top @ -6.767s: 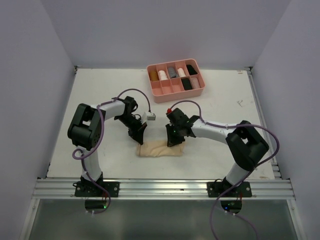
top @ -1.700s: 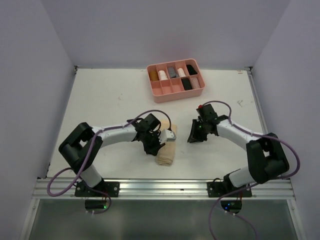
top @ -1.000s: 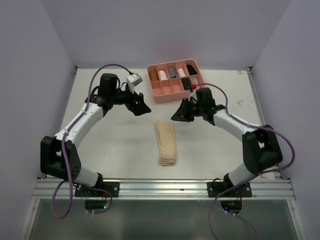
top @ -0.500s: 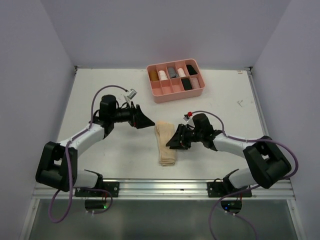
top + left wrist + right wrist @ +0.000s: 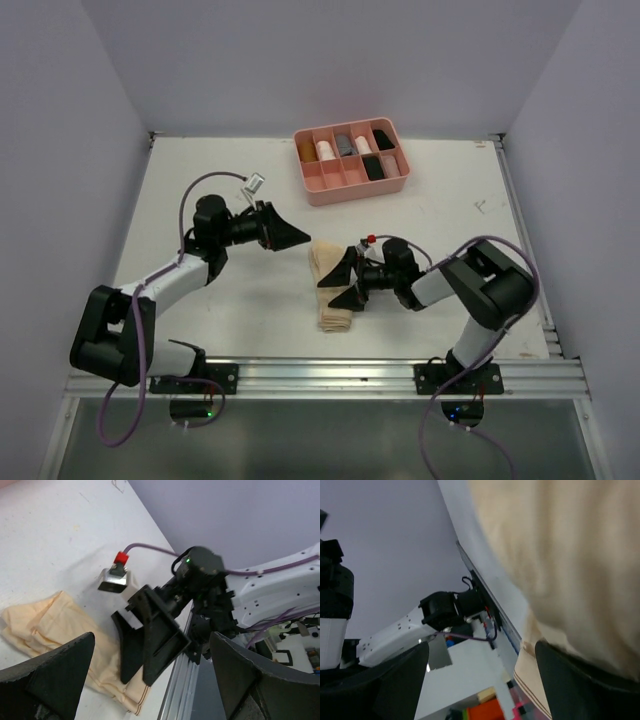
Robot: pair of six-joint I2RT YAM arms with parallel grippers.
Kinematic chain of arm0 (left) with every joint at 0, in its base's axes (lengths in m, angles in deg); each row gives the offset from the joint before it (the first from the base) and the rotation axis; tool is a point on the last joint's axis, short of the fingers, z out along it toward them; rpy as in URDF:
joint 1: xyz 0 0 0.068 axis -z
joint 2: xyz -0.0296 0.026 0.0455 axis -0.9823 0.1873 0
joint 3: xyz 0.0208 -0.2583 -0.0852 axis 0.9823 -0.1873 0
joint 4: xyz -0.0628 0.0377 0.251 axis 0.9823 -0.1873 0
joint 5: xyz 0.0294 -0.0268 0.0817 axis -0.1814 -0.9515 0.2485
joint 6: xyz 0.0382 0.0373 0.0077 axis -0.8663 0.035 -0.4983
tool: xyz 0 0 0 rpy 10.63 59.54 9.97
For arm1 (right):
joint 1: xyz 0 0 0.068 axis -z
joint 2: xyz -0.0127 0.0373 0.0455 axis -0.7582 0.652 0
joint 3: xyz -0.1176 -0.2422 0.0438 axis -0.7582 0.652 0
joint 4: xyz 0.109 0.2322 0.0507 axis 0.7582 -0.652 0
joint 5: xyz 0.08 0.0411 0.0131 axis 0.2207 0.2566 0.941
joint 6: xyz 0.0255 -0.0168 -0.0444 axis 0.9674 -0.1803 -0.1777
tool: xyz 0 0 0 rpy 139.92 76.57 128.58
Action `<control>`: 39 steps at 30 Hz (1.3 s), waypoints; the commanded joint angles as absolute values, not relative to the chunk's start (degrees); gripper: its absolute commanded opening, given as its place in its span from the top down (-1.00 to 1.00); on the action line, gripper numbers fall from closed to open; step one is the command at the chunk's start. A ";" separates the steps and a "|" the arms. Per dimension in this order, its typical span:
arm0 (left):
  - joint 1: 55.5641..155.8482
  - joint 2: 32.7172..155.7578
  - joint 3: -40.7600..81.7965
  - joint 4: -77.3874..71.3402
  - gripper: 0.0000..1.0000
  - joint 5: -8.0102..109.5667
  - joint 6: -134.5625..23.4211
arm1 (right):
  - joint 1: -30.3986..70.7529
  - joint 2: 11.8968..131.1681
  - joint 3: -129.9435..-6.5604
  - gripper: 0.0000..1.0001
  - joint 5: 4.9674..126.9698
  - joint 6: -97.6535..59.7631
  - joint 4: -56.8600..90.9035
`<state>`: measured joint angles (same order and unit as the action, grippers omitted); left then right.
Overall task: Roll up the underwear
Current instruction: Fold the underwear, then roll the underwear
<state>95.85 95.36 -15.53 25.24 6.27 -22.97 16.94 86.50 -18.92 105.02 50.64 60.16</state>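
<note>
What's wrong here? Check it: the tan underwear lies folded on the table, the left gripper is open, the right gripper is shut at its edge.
The right gripper is open, not shut, as the top external view shows: jaws spread at the edge of the tan underwear. The rest holds: folded on the table, left gripper open.

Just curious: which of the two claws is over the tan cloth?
The right gripper, open over the cloth's side; the left gripper is off its far corner.
</note>
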 commanded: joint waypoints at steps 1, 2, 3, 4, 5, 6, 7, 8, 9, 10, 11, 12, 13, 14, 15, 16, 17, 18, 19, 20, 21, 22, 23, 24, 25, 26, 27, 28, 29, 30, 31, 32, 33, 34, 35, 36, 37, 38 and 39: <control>95.47 97.31 -16.58 36.78 -1.00 4.63 -14.77 | 16.52 97.74 -13.81 -0.83 109.31 69.75 94.11; 95.47 97.67 -16.67 37.41 -1.00 4.46 -14.51 | 16.43 100.64 -13.19 -0.82 109.22 71.69 103.22; 95.55 97.76 -16.84 37.85 -1.00 4.72 -13.81 | 16.35 102.93 -12.05 -0.83 108.69 73.02 106.53; 95.73 98.02 -16.85 38.63 -1.00 4.90 -13.54 | 16.35 106.08 -11.61 -0.83 107.82 73.20 108.39; 95.99 98.28 -16.67 38.64 -1.00 4.99 -13.36 | 16.26 106.46 -11.34 -0.83 107.38 71.99 107.54; 96.17 98.55 -16.58 38.56 -1.00 5.51 -13.36 | 16.00 106.82 -10.82 -0.84 107.20 70.67 106.40; 96.69 98.55 -16.50 38.03 -1.00 5.78 -13.36 | 15.91 106.99 -10.55 -0.84 106.41 69.09 105.86; 96.87 98.55 -16.49 37.68 -1.00 6.13 -13.45 | 15.91 106.91 -10.20 -0.84 106.14 68.55 104.90; 97.48 98.46 -16.41 36.46 -1.00 7.26 -14.41 | 15.91 106.56 -10.20 -0.84 106.05 68.02 104.28; 97.75 98.29 -16.41 33.57 -1.00 8.14 -15.11 | 15.91 105.42 -10.20 -0.84 105.27 66.71 101.93; 98.19 98.11 -15.97 31.02 -1.00 9.37 -16.08 | 15.91 104.11 -10.11 -0.84 104.91 65.66 99.99; 98.54 98.11 -15.97 29.43 -1.00 10.16 -17.74 | 15.91 102.62 -10.28 -0.84 104.65 64.43 97.53; 99.06 98.11 -16.14 29.41 -1.00 10.26 -17.84 | 15.91 100.77 -10.46 -0.84 104.30 61.20 94.20; 99.33 98.02 -16.58 29.59 -1.00 10.26 -17.76 | 15.91 95.01 -11.42 -0.85 103.16 59.25 86.25; 99.42 98.02 -16.76 30.20 -1.00 9.83 -17.41 | 15.91 91.82 -12.38 -0.86 102.63 56.62 80.52; 99.51 98.02 -16.93 31.25 -1.00 9.56 -17.06 | 15.91 87.70 -13.79 -0.87 101.93 49.20 73.41; 99.51 97.85 -17.02 31.61 -1.00 9.38 -16.79 | 15.91 81.05 -17.71 -0.92 99.66 44.25 57.07; 99.51 97.76 -17.11 32.22 -1.00 8.95 -16.70 | 15.91 78.11 -20.02 -0.94 98.94 35.33 49.07; 99.51 97.67 -17.28 34.14 -1.00 8.59 -16.53 | 15.91 76.34 -21.26 -0.95 98.50 33.06 44.73; 99.51 97.84 -17.89 35.29 -1.00 8.24 -16.26 | 15.91 75.36 -22.66 -0.95 99.02 31.56 41.99; 99.51 98.02 -18.16 36.52 -1.00 7.11 -14.96 | 15.91 74.75 -22.76 -0.95 100.33 30.67 42.22; 99.51 98.46 -18.60 40.10 -1.00 6.05 -14.25 | 15.82 74.56 -22.59 -0.95 100.86 30.23 43.10; 99.51 99.24 -19.30 41.70 -1.00 5.26 -13.46 | 15.82 74.56 -21.72 -0.95 101.21 30.92 47.98; 99.51 99.51 -19.83 43.28 -1.00 4.47 -11.62 | 15.82 74.74 -19.62 -0.96 101.48 31.63 50.55; 99.51 99.69 -20.27 45.91 -1.00 4.46 -10.82 | 15.73 75.09 -18.73 -0.96 102.35 31.89 52.84; 99.51 99.60 -21.14 46.89 -1.00 4.55 -9.51 | 15.73 75.35 -16.37 -0.95 102.45 32.07 57.91; 99.51 99.52 -21.33 47.43 -1.00 4.98 -9.15 | 15.73 75.44 -15.39 -0.95 102.19 32.07 60.05; 99.51 99.51 -21.33 47.52 -1.00 4.90 -9.06 | 15.64 76.23 -14.86 -0.95 102.88 31.38 61.03; 99.51 99.43 -21.33 47.52 -1.00 4.90 -8.97 | 15.38 76.58 -14.25 -0.94 103.06 30.85 62.25; 99.60 99.43 -21.42 47.52 -1.00 4.99 -8.97 | 15.20 77.11 -13.98 -0.94 103.32 30.67 63.31; 99.51 99.51 -21.42 47.52 -1.00 4.90 -8.88 | 15.12 78.33 -13.80 -0.94 103.59 31.45 66.28; 99.60 99.95 -21.33 47.43 -1.00 4.99 -8.53 | 14.68 78.95 -13.71 -0.94 103.50 31.80 67.18; 99.68 100.13 -21.33 47.78 -1.00 4.99 -8.18 | 14.33 79.48 -13.80 -0.94 103.50 32.07 67.88; 99.69 100.30 -21.50 48.91 -1.00 4.99 -7.65 | 13.98 79.92 -13.97 -0.94 103.50 32.42 69.63; 99.86 100.83 -21.68 49.01 -1.00 4.99 -7.30 | 13.01 80.62 -14.32 -0.93 103.33 32.86 70.17; 100.03 101.01 -21.77 48.93 -1.00 5.25 -7.38 | 12.40 80.89 -14.59 -0.93 102.89 33.39 70.52; 100.12 101.27 -21.77 48.66 -1.00 5.51 -7.38 | 11.78 80.98 -14.76 -0.93 102.37 33.56 70.27; 100.21 101.36 -21.94 48.66 -1.00 5.69 -7.12 | 10.38 81.07 -15.11 -0.93 101.14 33.48 69.83; 100.73 101.62 -21.94 48.31 -1.00 6.30 -7.30 | 9.15 81.33 -15.29 -0.93 100.43 32.26 67.21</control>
<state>99.76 100.98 -21.54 44.26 5.63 -7.97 11.83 80.58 -13.50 102.18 33.79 64.97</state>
